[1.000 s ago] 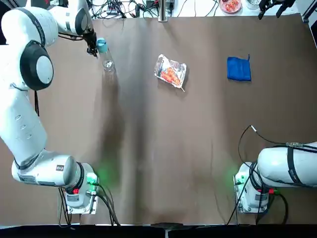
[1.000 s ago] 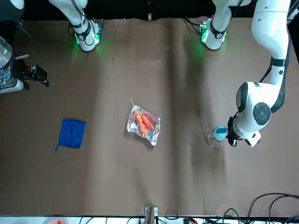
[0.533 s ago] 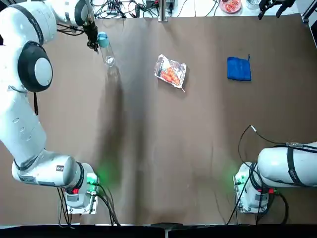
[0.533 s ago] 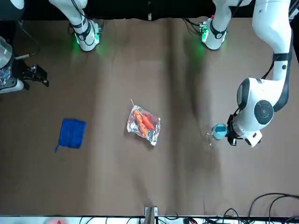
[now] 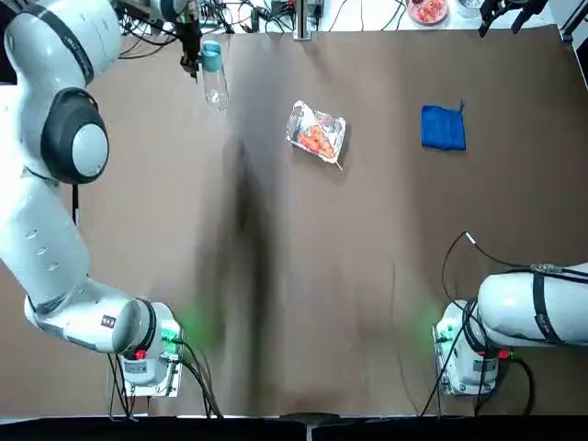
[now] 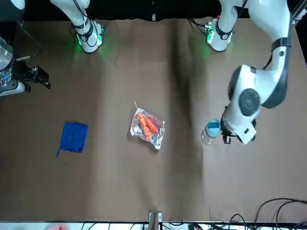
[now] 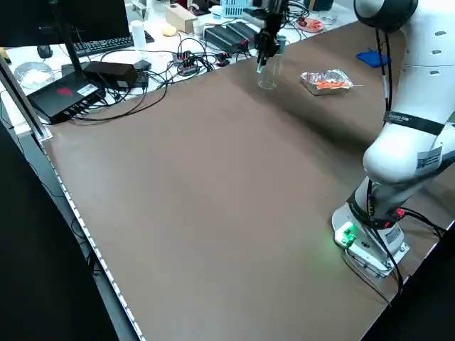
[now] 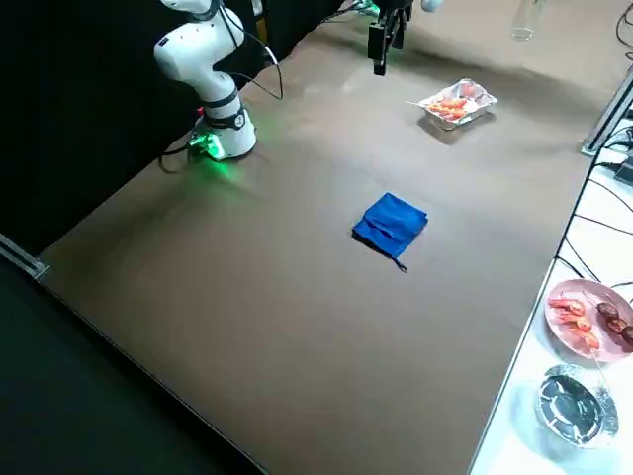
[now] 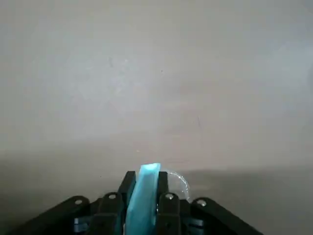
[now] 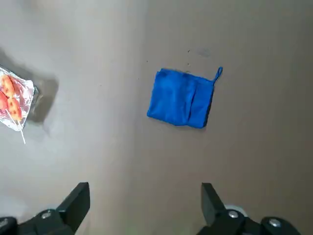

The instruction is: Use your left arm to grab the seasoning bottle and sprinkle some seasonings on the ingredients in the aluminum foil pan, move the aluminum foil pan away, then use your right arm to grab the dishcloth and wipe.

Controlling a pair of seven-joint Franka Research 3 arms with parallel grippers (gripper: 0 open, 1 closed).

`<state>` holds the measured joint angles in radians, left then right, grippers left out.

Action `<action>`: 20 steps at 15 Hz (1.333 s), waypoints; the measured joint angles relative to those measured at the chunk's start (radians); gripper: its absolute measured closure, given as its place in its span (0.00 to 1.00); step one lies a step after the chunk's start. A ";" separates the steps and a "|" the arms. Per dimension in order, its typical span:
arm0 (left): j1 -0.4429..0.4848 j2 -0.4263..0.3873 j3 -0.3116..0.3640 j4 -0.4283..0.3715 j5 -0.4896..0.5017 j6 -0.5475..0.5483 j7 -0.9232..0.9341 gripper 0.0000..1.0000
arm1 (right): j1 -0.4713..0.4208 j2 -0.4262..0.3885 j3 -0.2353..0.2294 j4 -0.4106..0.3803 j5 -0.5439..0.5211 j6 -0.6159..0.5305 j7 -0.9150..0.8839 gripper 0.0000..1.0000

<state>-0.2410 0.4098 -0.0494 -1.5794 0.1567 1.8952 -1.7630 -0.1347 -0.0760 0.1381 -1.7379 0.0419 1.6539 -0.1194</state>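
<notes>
left end effector [image 9: 146, 176] grips the seasoning bottle [image 5: 215, 84] (by its cap), foil pan [image 5: 339, 133] at four o'clock; right end effector [image 10: 145, 188] gapes, dishcloth [image 5: 443, 128] at seven.

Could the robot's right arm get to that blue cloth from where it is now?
Probably yes: the right gripper is open and holds nothing, and nothing stands between it and the blue cloth.

Monitor [image 7: 25, 21]; keyboard [image 7: 103, 44]; pink plate [image 8: 566, 341]; foil bowl [image 8: 577, 406].
</notes>
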 joint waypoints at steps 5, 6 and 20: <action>-0.195 0.017 0.065 0.050 0.082 -0.030 -0.149 0.77 | -0.001 0.000 -0.001 0.000 0.000 0.000 0.000 0.00; -0.248 0.023 0.106 0.057 0.082 -0.030 -0.162 0.77 | -0.003 0.000 -0.003 0.000 0.000 0.000 0.000 0.00; -0.747 0.266 0.449 0.230 0.082 -0.030 -0.319 0.77 | -0.010 0.002 -0.006 -0.057 0.000 0.102 -0.002 0.00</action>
<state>-0.9879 0.6757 0.3991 -1.3493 0.2385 1.8651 -2.0824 -0.1449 -0.0743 0.1323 -1.7951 0.0420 1.7560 -0.1214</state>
